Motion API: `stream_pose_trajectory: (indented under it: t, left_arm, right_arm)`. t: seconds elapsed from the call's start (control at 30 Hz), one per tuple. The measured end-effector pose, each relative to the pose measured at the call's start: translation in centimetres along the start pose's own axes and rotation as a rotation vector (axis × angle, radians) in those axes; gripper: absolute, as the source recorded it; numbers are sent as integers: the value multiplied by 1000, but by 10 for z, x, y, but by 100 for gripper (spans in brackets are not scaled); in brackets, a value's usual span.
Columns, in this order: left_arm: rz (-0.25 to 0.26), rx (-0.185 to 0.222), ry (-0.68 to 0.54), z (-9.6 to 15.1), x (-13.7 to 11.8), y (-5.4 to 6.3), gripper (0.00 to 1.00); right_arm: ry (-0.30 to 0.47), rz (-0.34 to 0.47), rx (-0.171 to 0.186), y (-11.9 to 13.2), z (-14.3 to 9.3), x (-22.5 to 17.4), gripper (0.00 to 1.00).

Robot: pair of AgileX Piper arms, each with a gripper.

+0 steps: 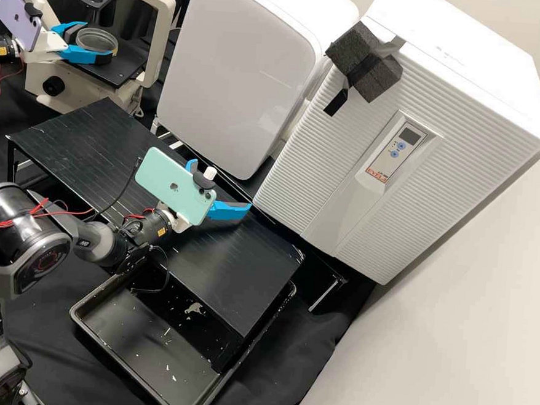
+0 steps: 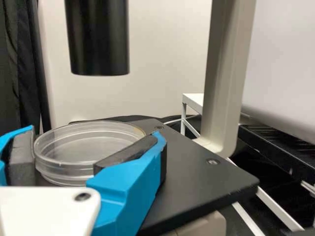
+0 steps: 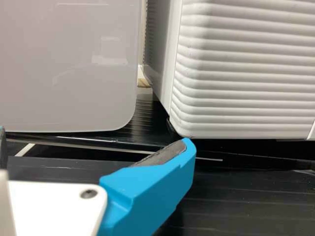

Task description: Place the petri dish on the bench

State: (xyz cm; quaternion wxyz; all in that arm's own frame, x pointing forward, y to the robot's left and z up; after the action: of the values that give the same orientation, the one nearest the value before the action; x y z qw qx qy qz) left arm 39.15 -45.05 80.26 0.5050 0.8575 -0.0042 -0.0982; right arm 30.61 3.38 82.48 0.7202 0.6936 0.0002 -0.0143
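At seven o'clock in the high view, nearest, the tray (image 1: 127, 328) is set beneath the black shelf (image 1: 241, 268); if the dish were let go past the shelf's edge, it would probably be dropped in there. Just off centre, toward nine o'clock, the right gripper (image 1: 222, 185) is held over the shelf, its fingers spread wide with nothing between them; a route crossed too low could be blocked by it. Farther, at ten o'clock, the petri dish (image 2: 88, 147) is pinched by its sides in the left gripper (image 1: 97, 41), over the microscope stage (image 2: 197, 182); whether the stage is touched cannot be told. By a squeeze too light, the smooth wall could be let slip; by a hasty swing, the microscope's upright (image 1: 162, 41) could be struck
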Motion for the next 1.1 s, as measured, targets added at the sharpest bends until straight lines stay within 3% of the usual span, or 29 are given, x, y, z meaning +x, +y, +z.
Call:
stream_pose_trajectory:
  t: [0.33,0.6,0.8,0.97,1.1]
  left_arm:
    - [-48,14,-103,20,-41,-3,0]
    - [-104,45,-269,62,-66,-8,0]
    - [-104,70,-389,96,-74,-8,0]
    - [-134,45,-461,113,-77,-13,0]
    - [-186,47,-524,126,-78,-26,0]
  right_arm:
    - [0,0,0,0,0,0,100]
    - [0,0,0,0,0,0,100]
    - [0,0,0,0,0,0,100]
    - [0,0,0,0,0,0,100]
    - [0,0,0,0,0,0,100]
